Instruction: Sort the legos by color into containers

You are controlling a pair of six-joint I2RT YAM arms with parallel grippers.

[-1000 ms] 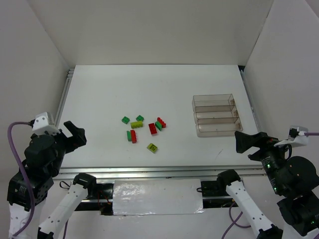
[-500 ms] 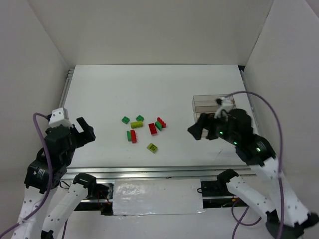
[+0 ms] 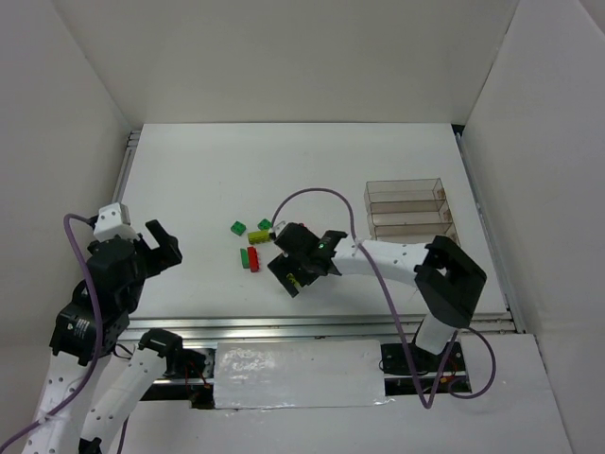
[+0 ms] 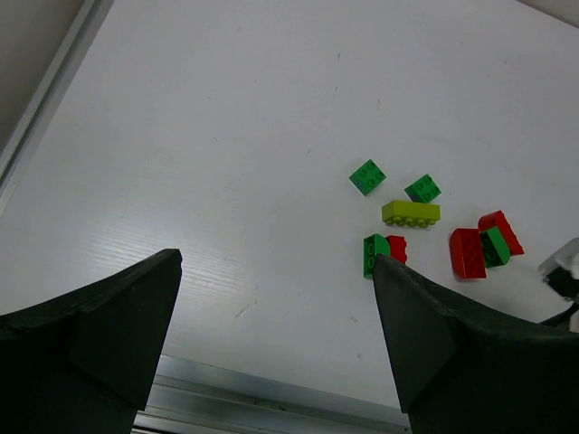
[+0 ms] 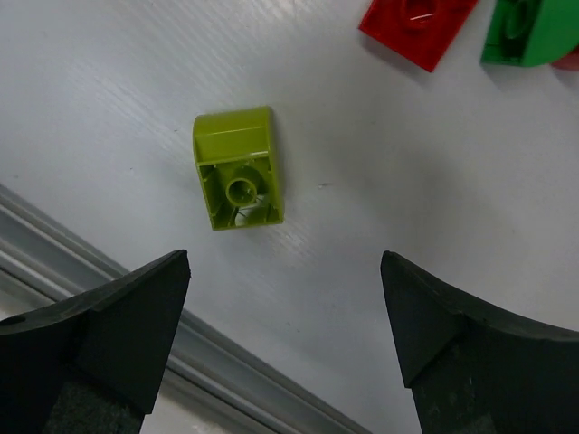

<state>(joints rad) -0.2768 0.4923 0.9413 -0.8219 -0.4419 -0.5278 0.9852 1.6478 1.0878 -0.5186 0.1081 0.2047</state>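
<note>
Several legos lie mid-table: two dark green bricks point(image 3: 238, 228) point(image 3: 265, 224), a yellow-green one point(image 3: 258, 236) and a green-and-red pair point(image 3: 249, 257). The left wrist view shows more red point(image 4: 467, 253) and green point(image 4: 494, 246) bricks to the right. My right gripper point(image 3: 295, 270) is open and hovers over an upturned yellow-green brick point(image 5: 237, 170), which lies just ahead of the jaws point(image 5: 285, 258). My left gripper point(image 3: 163, 244) is open and empty, above the table left of the cluster point(image 4: 276, 262). The clear containers point(image 3: 405, 183) stand at the right and look empty.
The table's metal front rail point(image 5: 226, 389) runs just below the right gripper. White walls enclose the table on the left, back and right. The right arm's link point(image 3: 454, 274) crosses in front of the nearest container.
My right arm has swung from the near right edge across to the lego cluster and dropped over the lone yellow-green brick. The left arm sank slightly, then held still.
</note>
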